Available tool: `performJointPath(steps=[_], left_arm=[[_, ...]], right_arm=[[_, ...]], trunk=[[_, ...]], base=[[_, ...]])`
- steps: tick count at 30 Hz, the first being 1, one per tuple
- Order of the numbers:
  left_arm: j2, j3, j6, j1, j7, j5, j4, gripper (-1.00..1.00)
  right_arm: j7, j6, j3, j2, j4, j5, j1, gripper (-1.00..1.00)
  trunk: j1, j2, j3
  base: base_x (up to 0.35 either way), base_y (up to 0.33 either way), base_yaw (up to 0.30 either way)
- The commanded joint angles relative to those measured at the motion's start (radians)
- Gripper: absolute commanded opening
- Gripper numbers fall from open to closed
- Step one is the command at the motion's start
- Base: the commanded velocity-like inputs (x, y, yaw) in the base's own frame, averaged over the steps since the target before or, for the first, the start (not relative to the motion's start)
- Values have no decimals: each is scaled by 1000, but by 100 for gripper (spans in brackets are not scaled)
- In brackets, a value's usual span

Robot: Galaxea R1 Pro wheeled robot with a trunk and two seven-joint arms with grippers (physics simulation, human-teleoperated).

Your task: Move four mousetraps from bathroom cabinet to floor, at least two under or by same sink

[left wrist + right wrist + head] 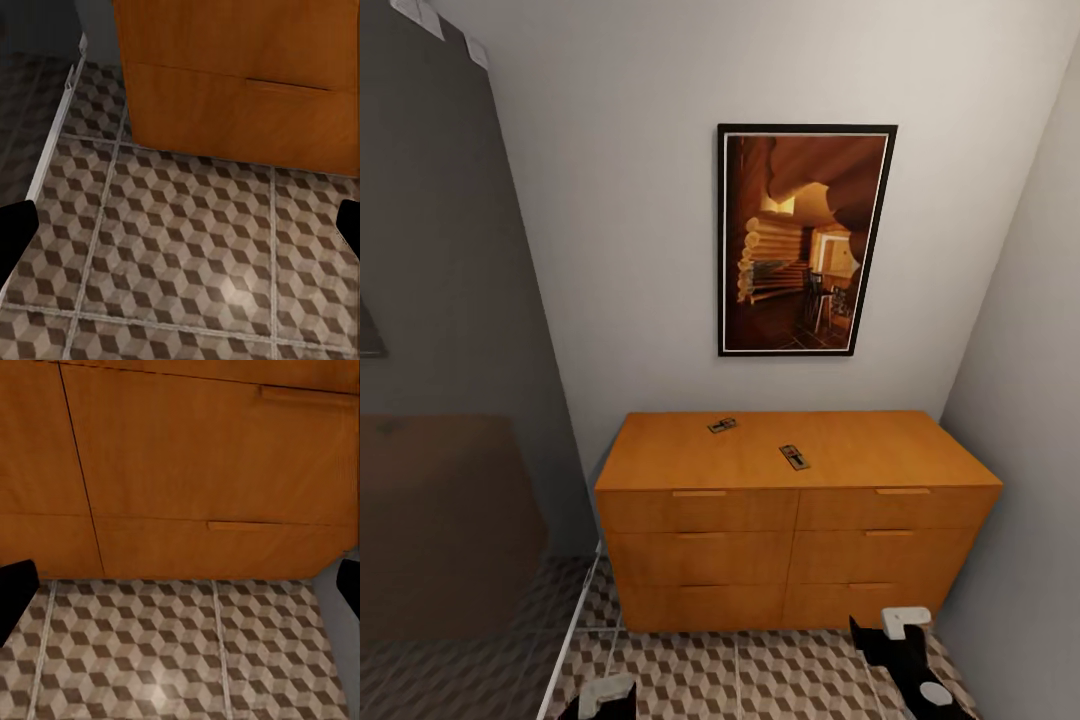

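Observation:
Two mousetraps lie on the flat top of the orange-brown cabinet [800,530]: one [722,425] toward the back left, the other [793,457] nearer the middle. The cabinet stands against the back wall with its front panels closed. Cube-patterned bathroom floor [760,680] runs in front of it. My left gripper [180,232] hangs low over the tiles by the cabinet's left corner, its fingers [15,232] wide apart and empty. Facing the lower front panels just above the floor, my right gripper [180,592] is likewise open, with nothing between its fingers [15,592].
A framed picture [805,240] hangs above the cabinet. A dark glass partition [450,400] with a white floor rail [56,135] closes off the left side. A grey wall [1030,450] stands close on the right.

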Motion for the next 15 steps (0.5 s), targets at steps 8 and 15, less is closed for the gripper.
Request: performJointPath(steps=[8, 15], left_arm=[[0, -10, 355, -2, 140, -5, -507, 100], [-16, -12, 565, -3, 179, -47, -829, 100]], right_arm=[[-5, 133, -1, 0, -360, -5, -1, 100], [-2, 280, -1, 1, -576, -9, -1, 100]], trunk=[[1, -2, -2], [1, -2, -2]], base=[[0, 0, 0], [0, 0, 0]])
